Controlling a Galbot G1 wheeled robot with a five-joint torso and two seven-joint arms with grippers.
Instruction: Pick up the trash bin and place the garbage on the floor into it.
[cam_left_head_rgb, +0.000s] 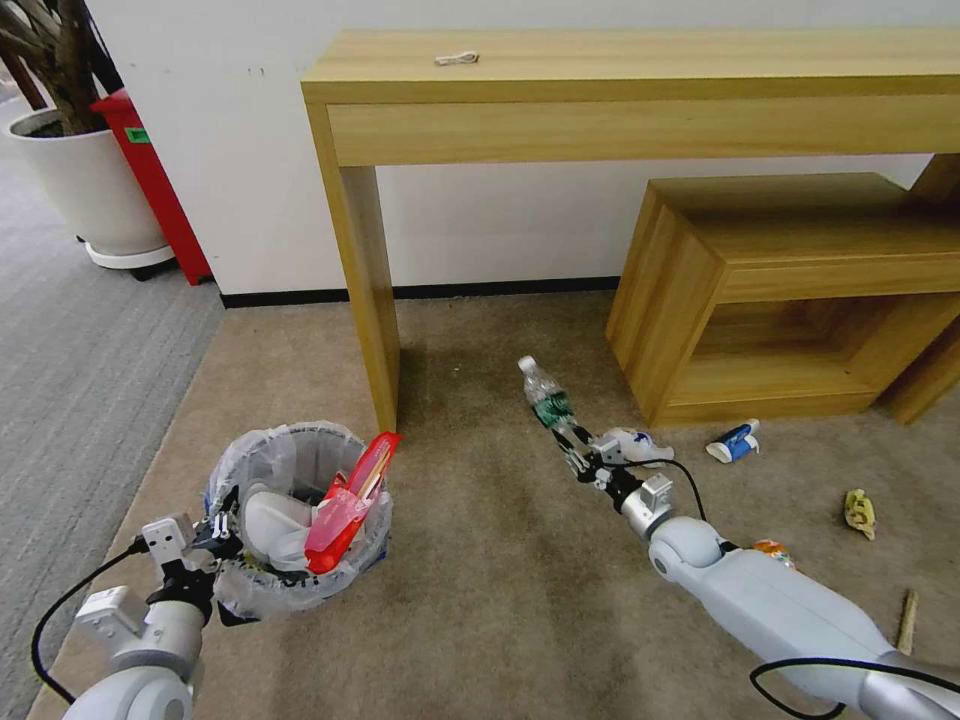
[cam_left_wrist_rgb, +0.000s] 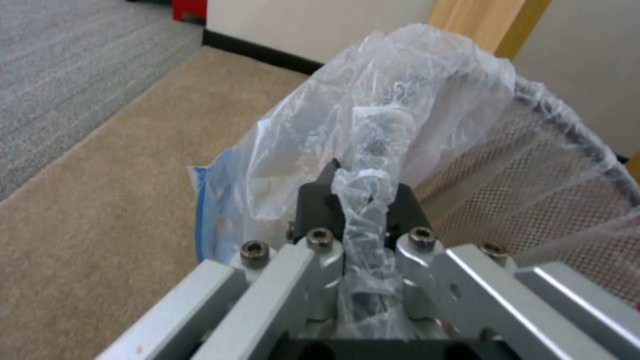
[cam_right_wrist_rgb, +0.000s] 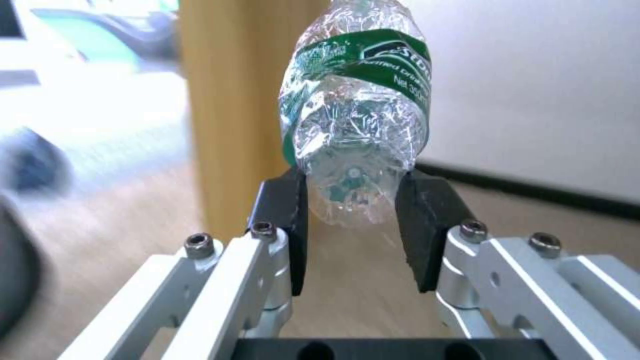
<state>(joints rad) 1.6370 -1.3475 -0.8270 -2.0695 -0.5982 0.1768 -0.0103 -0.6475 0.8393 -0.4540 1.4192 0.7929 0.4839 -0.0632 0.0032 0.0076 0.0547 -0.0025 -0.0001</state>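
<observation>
While the bottle (cam_left_head_rgb: 545, 398) is being gripped by its base between the dark pads (cam_right_wrist_rgb: 288, 220) of the right gripper (cam_left_head_rgb: 575, 452), it is pointing up and away from the wrist, cap end leading toward the wall and tilting slightly to the robot's left. Its long axis is running on in line with the forearm, so the crumpled clear body with its green label is sticking out past the fingertips like an extension of the arm.

From where I am standing, the trash bin (cam_left_head_rgb: 300, 520) is sitting well off to the robot's left of the bottle and nearer the robot, with a stretch of bare tan floor (cam_left_head_rgb: 500, 580) between them and the desk leg (cam_left_head_rgb: 370, 300) rising just behind that gap. That sideways offset looks to me like what matters here: the bottle is aiming at the wall, not at the bin's mouth.

The left gripper (cam_left_head_rgb: 215, 530) is pinching the bin's rim on its left side, jaws closed on the mesh wall and the bunched plastic liner (cam_left_wrist_rgb: 363, 200). Inside, a white slipper (cam_left_head_rgb: 270, 530) and red wrappers (cam_left_head_rgb: 345, 505) are already poking up.

Further to the robot's right, a blue-white carton (cam_left_head_rgb: 735, 441), a yellowish scrap (cam_left_head_rgb: 859, 512) and a wooden stick (cam_left_head_rgb: 907, 620) are lying on the carpet, apart from both grippers.
</observation>
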